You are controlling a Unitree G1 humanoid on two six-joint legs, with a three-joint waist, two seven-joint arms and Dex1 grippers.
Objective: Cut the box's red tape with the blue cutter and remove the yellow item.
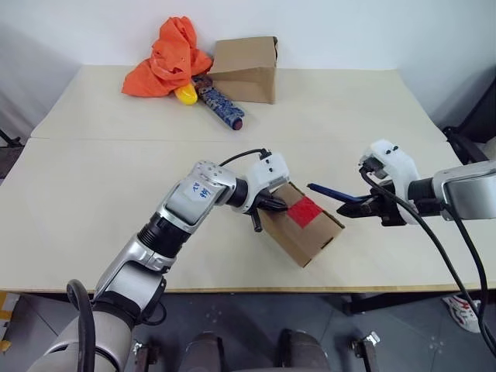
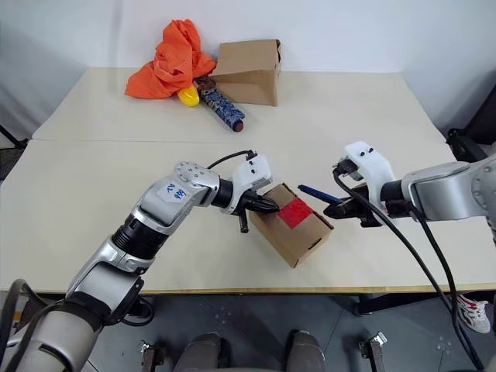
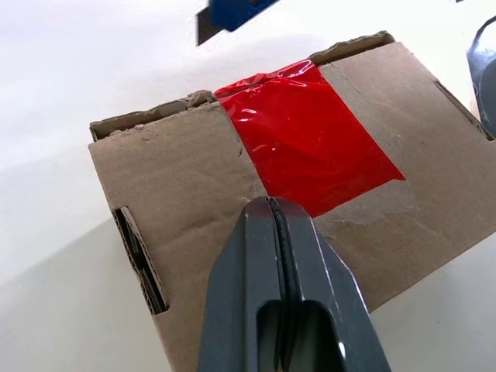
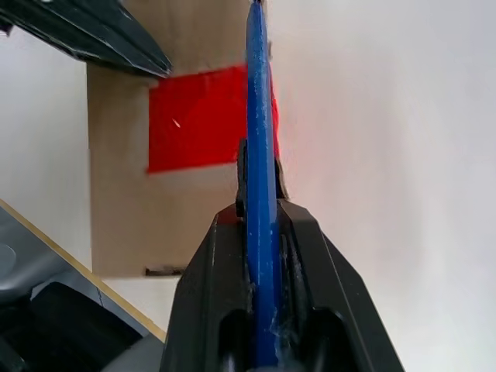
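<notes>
The small brown box (image 1: 306, 232) lies tilted near the table's front edge, with the red tape (image 1: 304, 211) on its upper face. My left gripper (image 1: 273, 204) is shut, and its fingertips (image 3: 273, 203) press on that face at the edge of the red tape (image 3: 310, 143). My right gripper (image 1: 364, 208) is shut on the blue cutter (image 1: 329, 193). The cutter's dark tip points at the box from the right and hovers just above its far edge, close to the tape (image 4: 194, 116). The yellow item is in view.
At the back of the table (image 1: 93, 201) lie an orange cloth (image 1: 167, 58), a larger plain carton (image 1: 246, 68), a blue-patterned cylinder (image 1: 219, 101) and a small glossy yellow object (image 1: 186, 94). The box sits close to the front edge.
</notes>
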